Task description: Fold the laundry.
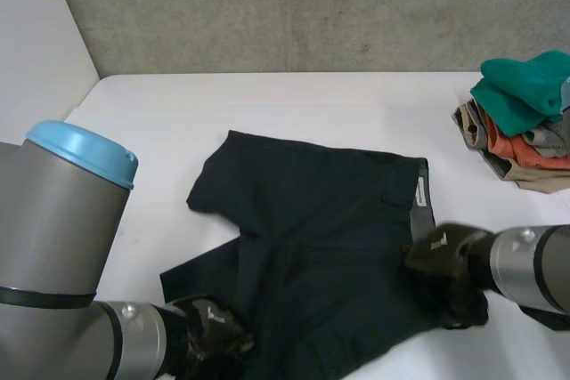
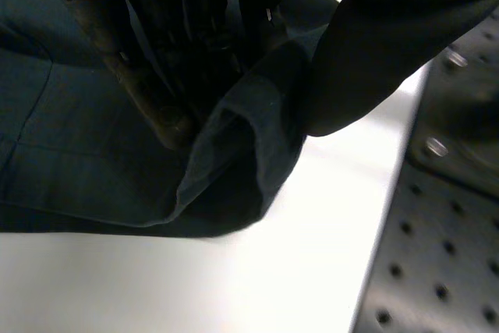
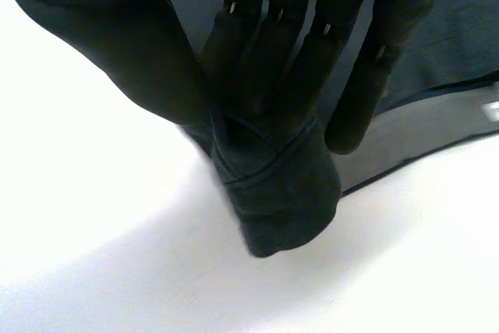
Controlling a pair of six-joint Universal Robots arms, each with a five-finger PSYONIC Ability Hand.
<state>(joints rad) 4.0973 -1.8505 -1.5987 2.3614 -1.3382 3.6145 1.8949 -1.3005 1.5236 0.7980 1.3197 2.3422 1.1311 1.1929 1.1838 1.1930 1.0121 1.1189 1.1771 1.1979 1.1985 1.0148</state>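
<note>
Dark navy shorts [image 1: 312, 246] lie spread on the white table [image 1: 267, 113], waistband to the right. My left hand [image 1: 214, 337] is at the near leg hem, and in its wrist view the fingers [image 2: 156, 76] and thumb [image 2: 366, 52] pinch a raised fold of that hem [image 2: 257, 138]. My right hand [image 1: 441, 260] is at the near waistband corner. Its fingers [image 3: 265, 60] and thumb [image 3: 132, 52] clamp a bunched fold of the dark cloth [image 3: 284, 193], lifted a little off the table.
A pile of folded clothes [image 1: 525, 122], teal on top over orange and tan, sits at the far right edge. A grey wall runs behind the table. A perforated metal plate [image 2: 437, 255] lies beside the table near my left hand.
</note>
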